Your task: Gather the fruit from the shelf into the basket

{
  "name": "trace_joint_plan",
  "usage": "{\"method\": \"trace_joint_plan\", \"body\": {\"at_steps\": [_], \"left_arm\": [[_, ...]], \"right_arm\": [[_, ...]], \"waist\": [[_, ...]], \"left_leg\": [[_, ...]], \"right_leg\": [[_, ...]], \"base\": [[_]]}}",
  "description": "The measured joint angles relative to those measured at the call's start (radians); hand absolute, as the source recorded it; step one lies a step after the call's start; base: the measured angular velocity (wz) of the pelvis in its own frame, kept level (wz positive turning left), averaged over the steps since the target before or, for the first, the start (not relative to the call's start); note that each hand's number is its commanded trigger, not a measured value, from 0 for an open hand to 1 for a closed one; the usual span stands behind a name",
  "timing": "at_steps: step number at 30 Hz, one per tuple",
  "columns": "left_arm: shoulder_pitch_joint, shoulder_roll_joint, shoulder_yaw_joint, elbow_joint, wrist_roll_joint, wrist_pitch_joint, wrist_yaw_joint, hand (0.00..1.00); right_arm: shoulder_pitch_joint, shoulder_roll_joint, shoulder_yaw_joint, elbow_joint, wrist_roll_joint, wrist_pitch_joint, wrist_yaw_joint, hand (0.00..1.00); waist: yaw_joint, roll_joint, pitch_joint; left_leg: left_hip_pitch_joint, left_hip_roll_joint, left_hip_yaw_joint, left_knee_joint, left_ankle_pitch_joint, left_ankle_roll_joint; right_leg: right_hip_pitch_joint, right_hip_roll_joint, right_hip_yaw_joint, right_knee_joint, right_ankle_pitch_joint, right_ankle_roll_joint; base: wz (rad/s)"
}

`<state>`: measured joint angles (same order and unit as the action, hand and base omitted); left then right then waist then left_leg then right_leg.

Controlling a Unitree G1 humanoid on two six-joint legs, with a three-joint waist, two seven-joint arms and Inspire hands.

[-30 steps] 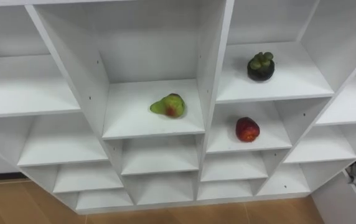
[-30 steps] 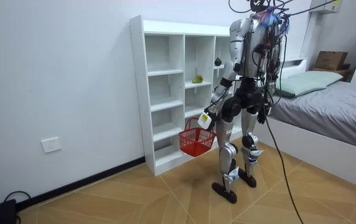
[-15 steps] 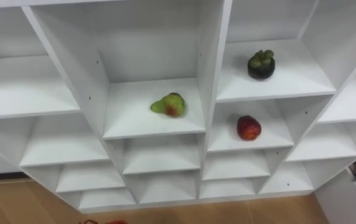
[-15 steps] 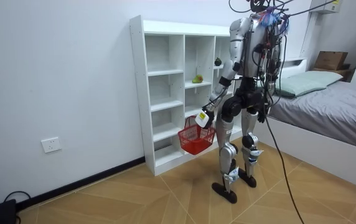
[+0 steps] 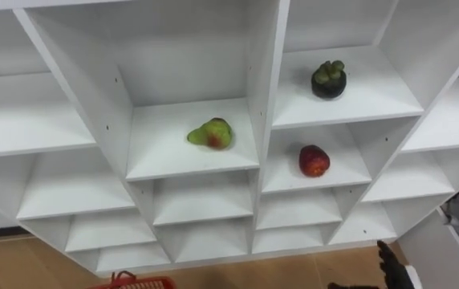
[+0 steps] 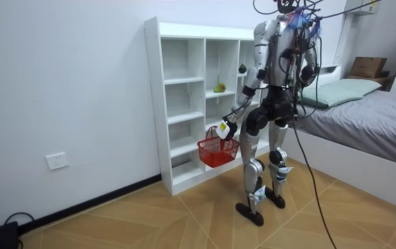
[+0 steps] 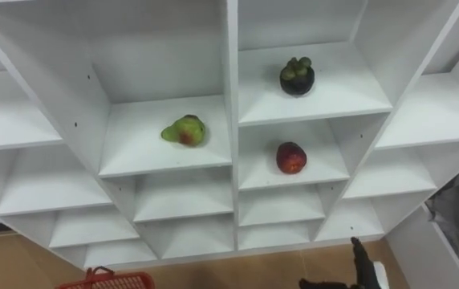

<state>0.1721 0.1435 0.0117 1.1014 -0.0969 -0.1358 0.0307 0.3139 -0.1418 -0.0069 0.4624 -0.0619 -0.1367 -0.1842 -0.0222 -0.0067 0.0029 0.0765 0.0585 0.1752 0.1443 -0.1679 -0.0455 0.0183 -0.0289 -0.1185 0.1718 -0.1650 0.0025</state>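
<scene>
The robot stands facing the white closet [image 5: 271,88], with a bed [image 6: 371,111] at the room view's right. A pear [image 5: 210,133] lies in a middle compartment. Past the upright divider, a mangosteen [image 5: 328,79] sits one shelf above a red fruit [image 5: 314,160]. The left robot hand [image 6: 227,129] grips a red basket [image 6: 219,149] by its handle, low before the shelves. The right robot hand [image 5: 390,265] is below them, fingers spread, holding nothing.

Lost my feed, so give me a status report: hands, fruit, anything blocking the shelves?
Hands: left hand shut on red basket handle; right hand open, low right. Fruit: pear, mangosteen, apple on closet shelves, none in hand. Nothing blocking.
</scene>
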Motion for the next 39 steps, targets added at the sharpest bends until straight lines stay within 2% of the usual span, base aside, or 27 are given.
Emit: {"method": "trace_joint_plan", "body": {"at_steps": [2,5,11,14,18,20,25,33,39], "left_arm": [[0.010,0.000,0.000,-0.002,-0.002,-0.008,-0.003,1.00],[0.024,0.004,0.001,-0.004,-0.001,-0.016,-0.004,1.00],[0.054,0.010,-0.005,-0.034,-0.002,-0.025,-0.003,1.00],[0.050,0.010,-0.007,-0.033,-0.002,-0.026,-0.016,1.00],[0.037,0.009,-0.006,-0.012,-0.002,-0.028,-0.027,1.00],[0.038,0.009,-0.001,-0.010,0.000,-0.028,-0.043,1.00],[0.037,0.010,0.005,0.000,0.000,-0.028,-0.046,1.00],[0.021,0.014,0.005,0.019,0.008,-0.026,-0.048,1.00],[0.016,0.028,0.001,0.018,0.013,-0.026,-0.062,1.00]], "right_arm": [[0.021,0.000,0.007,-0.114,-0.032,-0.020,-0.016,0.00],[0.031,-0.003,0.006,-0.241,-0.048,-0.031,-0.037,0.00],[0.049,-0.012,0.019,-0.413,-0.051,-0.060,-0.104,0.00],[0.044,-0.012,0.028,-0.441,-0.058,-0.084,-0.126,0.00],[0.039,-0.014,0.027,-0.476,-0.088,-0.088,-0.152,0.00],[0.037,-0.015,0.026,-0.487,-0.105,-0.107,-0.182,0.00],[0.036,-0.016,0.028,-0.489,-0.108,-0.115,-0.227,0.00],[0.013,-0.033,0.039,-0.532,-0.097,-0.118,-0.280,0.00],[-0.020,-0.078,0.075,-0.588,-0.099,-0.134,-0.293,0.00]], "waist": [[-0.005,0.002,-0.0011],[-0.011,0.003,-0.0039],[-0.006,-0.012,-0.0075],[-0.001,-0.010,-0.0064],[0.004,0.003,-0.0027],[0.006,0.011,-0.0031],[0.019,0.015,-0.0030],[0.031,0.004,0.0006],[0.035,-0.006,0.0009]], "left_leg": [[-0.001,0.000,0.011,-0.001,0.000,0.000],[-0.007,0.000,0.017,-0.003,0.000,0.000],[-0.010,0.000,0.017,-0.003,0.000,0.000],[-0.009,0.000,0.018,-0.003,0.000,0.000],[-0.007,0.003,0.018,-0.004,-0.007,0.011],[-0.004,0.002,0.018,-0.012,-0.007,0.011],[-0.006,0.002,0.019,-0.012,-0.007,0.011],[-0.009,0.002,0.019,-0.010,-0.007,0.011],[-0.011,0.001,0.019,-0.010,-0.007,0.012]], "right_leg": [[-0.002,0.000,0.005,-0.001,0.001,0.001],[-0.011,0.000,0.009,0.002,0.002,0.001],[-0.016,0.000,0.011,0.011,0.003,0.001],[-0.015,0.000,0.012,0.013,0.004,0.001],[-0.016,0.004,0.012,0.013,0.005,0.002],[-0.017,0.004,0.012,0.012,0.007,0.004],[-0.016,0.004,0.013,0.014,0.007,0.004],[-0.018,0.003,0.012,0.013,0.007,0.003],[-0.016,0.003,0.011,0.012,0.007,0.003]], "base": [[-0.05],[-0.05],[-0.01],[0.00],[0.00],[0.00],[0.00],[0.00],[0.00]]}}
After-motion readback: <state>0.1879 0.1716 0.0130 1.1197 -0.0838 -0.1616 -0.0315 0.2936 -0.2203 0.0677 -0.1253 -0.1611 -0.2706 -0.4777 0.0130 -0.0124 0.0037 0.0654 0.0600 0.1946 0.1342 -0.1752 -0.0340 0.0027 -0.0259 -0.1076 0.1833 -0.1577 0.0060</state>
